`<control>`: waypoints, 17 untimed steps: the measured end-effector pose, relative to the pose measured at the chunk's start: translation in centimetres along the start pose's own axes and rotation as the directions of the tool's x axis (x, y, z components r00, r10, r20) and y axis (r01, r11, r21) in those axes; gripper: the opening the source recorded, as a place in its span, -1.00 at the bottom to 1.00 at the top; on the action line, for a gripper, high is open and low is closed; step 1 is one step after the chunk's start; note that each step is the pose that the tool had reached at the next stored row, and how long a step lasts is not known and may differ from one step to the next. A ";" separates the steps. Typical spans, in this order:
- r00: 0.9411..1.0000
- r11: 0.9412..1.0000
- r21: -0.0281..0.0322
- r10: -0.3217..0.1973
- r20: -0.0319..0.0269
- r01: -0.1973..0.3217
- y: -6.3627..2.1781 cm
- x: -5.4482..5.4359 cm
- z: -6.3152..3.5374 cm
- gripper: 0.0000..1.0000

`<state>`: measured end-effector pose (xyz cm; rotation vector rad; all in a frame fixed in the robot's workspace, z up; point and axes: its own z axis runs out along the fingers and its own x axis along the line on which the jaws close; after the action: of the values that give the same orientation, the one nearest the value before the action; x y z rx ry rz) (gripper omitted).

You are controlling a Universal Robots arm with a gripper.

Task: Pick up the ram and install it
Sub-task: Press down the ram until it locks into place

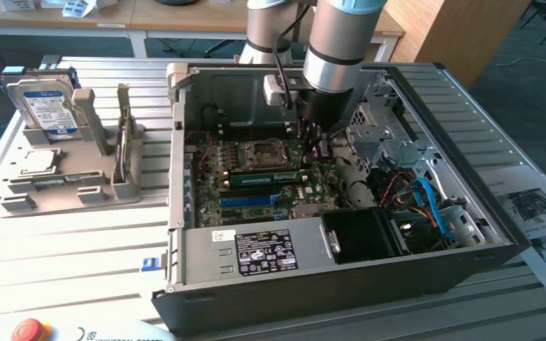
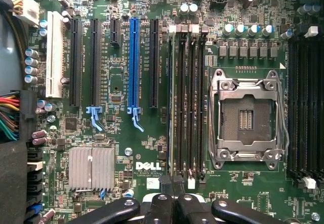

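At the exterior view's left, a hard drive (image 1: 43, 105) stands in a grey holder (image 1: 65, 177). In the middle of the frame, inside the open computer case (image 1: 349, 277), the ram (image 1: 265, 177) lies along the motherboard (image 1: 254, 202) beside the processor socket (image 1: 259, 153). Just to its upper right, the gripper (image 1: 313, 144) (image 2: 172, 196) hangs clenched, with nothing visibly grasped.

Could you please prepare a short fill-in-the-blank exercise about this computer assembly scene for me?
1. The hard drive standing in the grey holder carries a ___ label.
2. The white brand name printed beside the silver heat sink reads ___.
3. The CPU socket holds no chip, so it is ___.
4. The gripper is above the green ___ inside the case.

Missing words: blue; DELL; empty; motherboard
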<state>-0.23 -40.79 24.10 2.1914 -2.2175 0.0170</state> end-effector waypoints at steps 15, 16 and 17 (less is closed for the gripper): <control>1.000 1.000 0.000 0.000 0.000 0.000 -0.01 0.0 1.04 -0.80; 1.000 1.000 0.000 0.000 0.000 0.000 -0.01 0.0 1.04 -0.80; 1.000 1.000 0.000 0.000 0.000 0.000 -0.01 0.0 1.04 -0.80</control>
<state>-0.23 -40.79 23.06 2.1913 -2.2175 0.0171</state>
